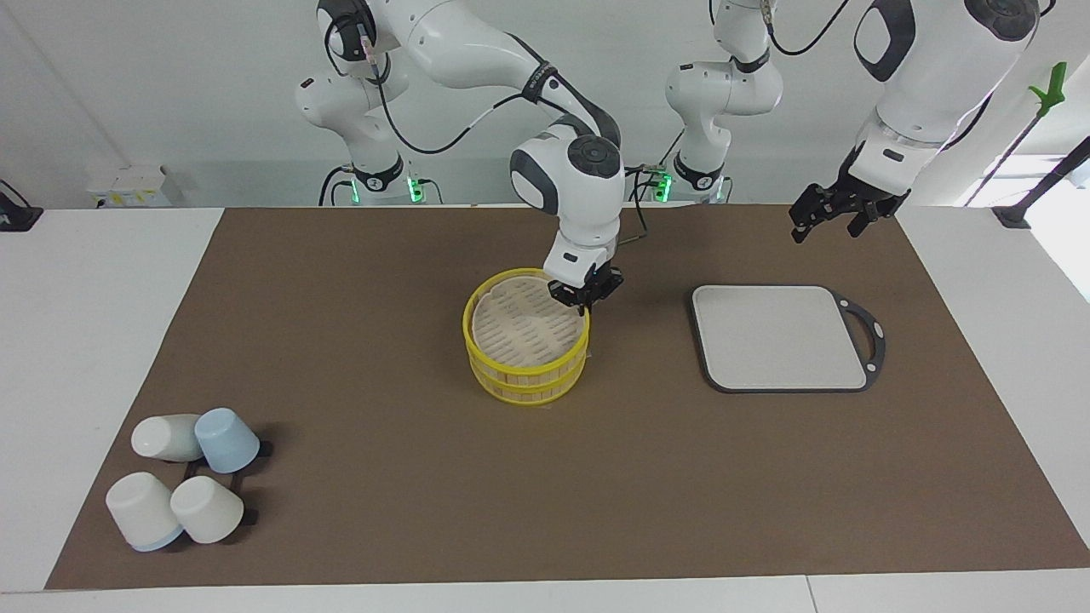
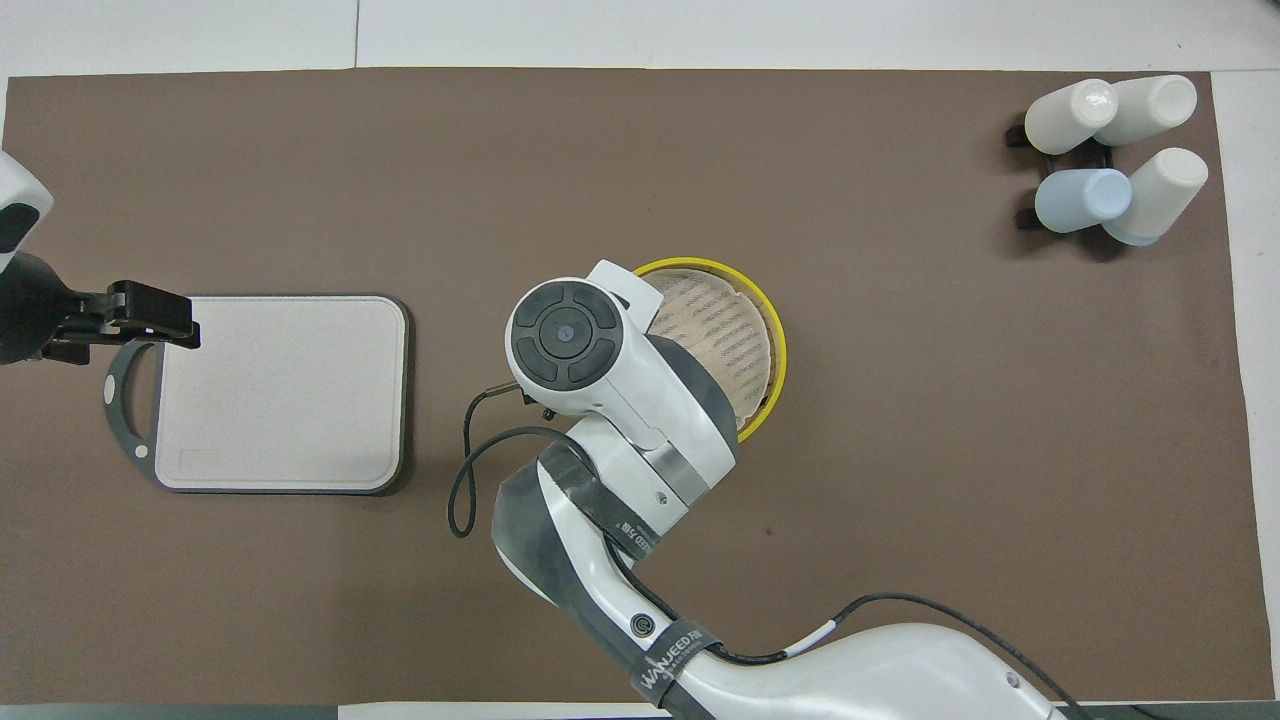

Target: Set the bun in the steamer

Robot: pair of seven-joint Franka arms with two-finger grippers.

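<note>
Facing view: right gripper [image 1: 586, 297] is seen at frame centre, on the steamer [image 1: 526, 337] rim; fingers are nearly closed. Left gripper [image 1: 837, 209], upper right, is spread wide, empty.

Overhead view: steamer [image 2: 765, 318] is half covered by right arm. Bun isn't visible in either view.

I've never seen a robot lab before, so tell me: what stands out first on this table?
The yellow-rimmed steamer in the middle of the brown mat draws the eye, with the right gripper at the part of its rim nearest the grey board. The left gripper waits in the air beside the grey board, toward the left arm's end. A cluster of tipped cups lies at the right arm's end, farthest from the robots.
</note>
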